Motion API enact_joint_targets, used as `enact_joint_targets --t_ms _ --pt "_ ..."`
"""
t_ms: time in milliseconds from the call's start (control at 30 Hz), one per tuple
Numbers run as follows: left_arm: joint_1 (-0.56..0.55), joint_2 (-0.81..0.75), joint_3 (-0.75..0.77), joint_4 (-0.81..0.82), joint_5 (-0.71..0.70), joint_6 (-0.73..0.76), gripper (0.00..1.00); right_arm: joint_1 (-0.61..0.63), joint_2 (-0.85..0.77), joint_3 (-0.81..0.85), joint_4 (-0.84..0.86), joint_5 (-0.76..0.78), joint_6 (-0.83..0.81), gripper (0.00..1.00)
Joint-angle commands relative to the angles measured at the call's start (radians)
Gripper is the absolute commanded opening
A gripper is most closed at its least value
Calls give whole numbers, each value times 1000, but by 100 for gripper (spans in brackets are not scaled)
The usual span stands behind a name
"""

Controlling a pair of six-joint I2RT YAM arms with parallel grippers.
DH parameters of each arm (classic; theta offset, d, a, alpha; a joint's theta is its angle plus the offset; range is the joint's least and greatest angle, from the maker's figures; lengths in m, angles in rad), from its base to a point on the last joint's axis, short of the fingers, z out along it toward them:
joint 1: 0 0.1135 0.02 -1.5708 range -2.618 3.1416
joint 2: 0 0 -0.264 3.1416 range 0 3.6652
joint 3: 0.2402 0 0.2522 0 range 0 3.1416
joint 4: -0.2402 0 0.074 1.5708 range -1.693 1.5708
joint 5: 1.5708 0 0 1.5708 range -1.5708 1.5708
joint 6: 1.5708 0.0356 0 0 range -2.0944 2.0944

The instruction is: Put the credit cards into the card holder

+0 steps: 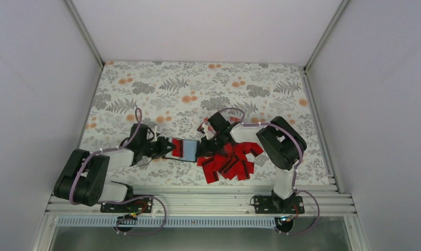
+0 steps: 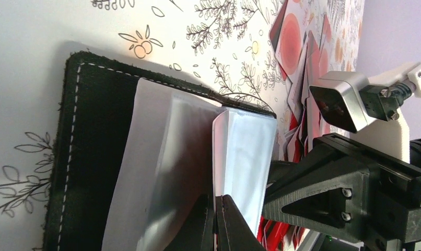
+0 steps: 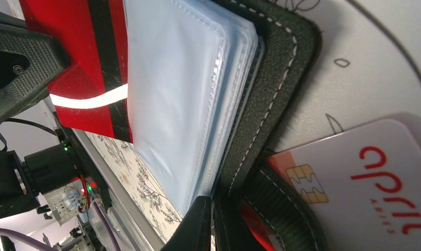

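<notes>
Pinching the card holder (image 1: 183, 149), left end effector (image 2: 215, 205), right end effector (image 3: 212, 205) pressed together at its edge

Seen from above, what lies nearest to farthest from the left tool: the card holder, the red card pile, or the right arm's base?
1. card holder, at the left tool's tips.
2. credit cards, piled further right.
3. right arm's base, far right, at the near edge.
</notes>
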Motion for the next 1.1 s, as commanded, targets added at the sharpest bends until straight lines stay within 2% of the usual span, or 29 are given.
enact_joint_targets --t_ms 0,433,800,1067 --pt "-14 -2 -25 15 -59 -36 2 13 68 -7 -27 65 -25 4" --pt "-67 45 -21 36 -32 -28 2 12 98 10 -34 54 -38 4" --pt "-67 89 79 -137 13 114 2 11 113 25 -21 50 -41 4" --pt "-68 142 116 -162 26 163 2 10 133 61 -41 54 -60 4"
